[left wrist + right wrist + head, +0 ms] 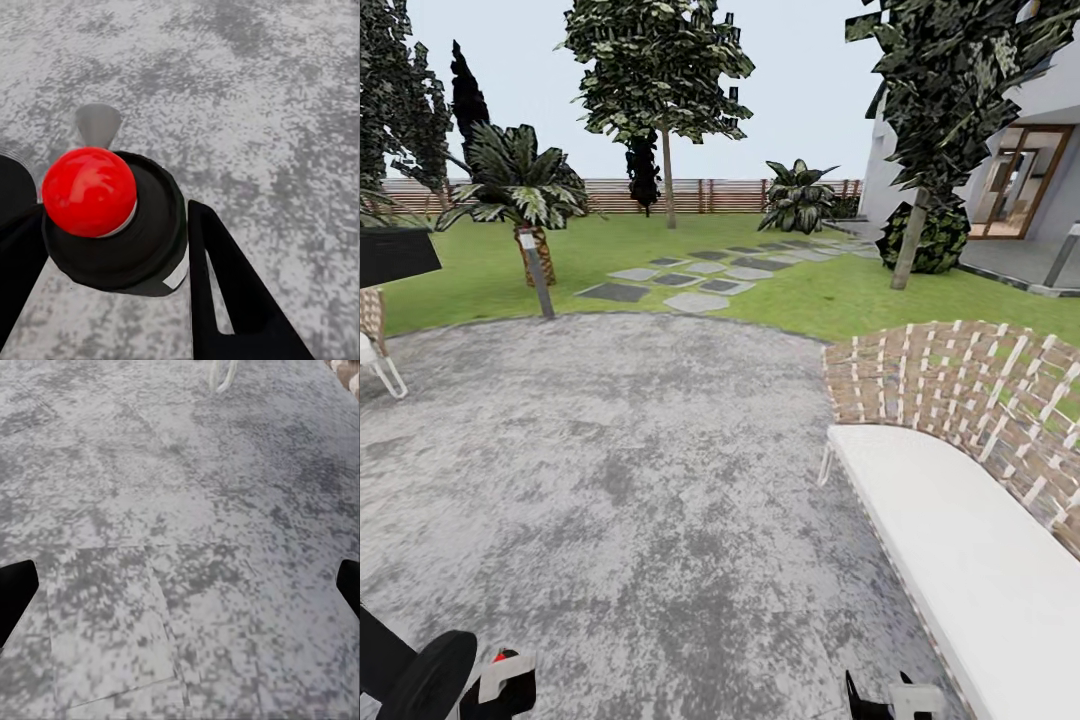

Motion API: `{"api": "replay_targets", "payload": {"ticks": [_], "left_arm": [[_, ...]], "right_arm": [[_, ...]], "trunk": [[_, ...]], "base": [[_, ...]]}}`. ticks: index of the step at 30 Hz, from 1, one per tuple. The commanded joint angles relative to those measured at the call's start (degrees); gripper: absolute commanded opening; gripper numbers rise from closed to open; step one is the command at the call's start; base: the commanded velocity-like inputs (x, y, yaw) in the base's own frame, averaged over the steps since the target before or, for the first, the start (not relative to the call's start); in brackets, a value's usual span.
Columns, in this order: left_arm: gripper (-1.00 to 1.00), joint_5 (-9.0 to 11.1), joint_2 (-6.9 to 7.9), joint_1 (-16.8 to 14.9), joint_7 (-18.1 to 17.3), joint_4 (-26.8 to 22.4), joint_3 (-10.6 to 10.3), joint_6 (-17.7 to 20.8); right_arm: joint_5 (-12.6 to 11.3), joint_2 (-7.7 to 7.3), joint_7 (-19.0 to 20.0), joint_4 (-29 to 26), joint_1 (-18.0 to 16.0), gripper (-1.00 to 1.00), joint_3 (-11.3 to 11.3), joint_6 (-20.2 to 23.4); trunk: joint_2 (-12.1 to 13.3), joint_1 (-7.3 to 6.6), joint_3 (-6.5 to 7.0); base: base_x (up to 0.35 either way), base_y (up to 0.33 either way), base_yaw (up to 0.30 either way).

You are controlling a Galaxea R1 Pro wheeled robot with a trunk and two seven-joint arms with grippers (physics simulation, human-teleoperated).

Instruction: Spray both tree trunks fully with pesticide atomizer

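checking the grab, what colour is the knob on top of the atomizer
Bright red knob, on a black body; the left wrist view shows it best.

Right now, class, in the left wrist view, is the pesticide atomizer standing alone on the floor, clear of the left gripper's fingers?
No: the pesticide atomizer sits between the left gripper's black fingers, above the grey floor.
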Motion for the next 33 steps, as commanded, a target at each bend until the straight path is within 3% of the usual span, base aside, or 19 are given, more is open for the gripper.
{"api": "replay_targets", "payload": {"ticks": [1, 33], "left_arm": [[-1.00, 0.5, 0.02, 0.0, -0.1, 0.0, -0.2, -0.2], [-1.00, 0.5, 0.04, 0.0, -0.3, 0.0, -0.1, -0.2]], "right_arm": [[0.4, -0.01, 0.0, 0.0, 0.0, 1.00, -0.4, -0.2], [0.4, 0.01, 0.0, 0.0, 0.0, 1.00, -0.4, -0.2]], "trunk": [[0.0, 0.02, -0.05], [0.0, 0.02, -0.05]], "base": [[0.339, 0.000, 0.000], [0.339, 0.000, 0.000]]}}
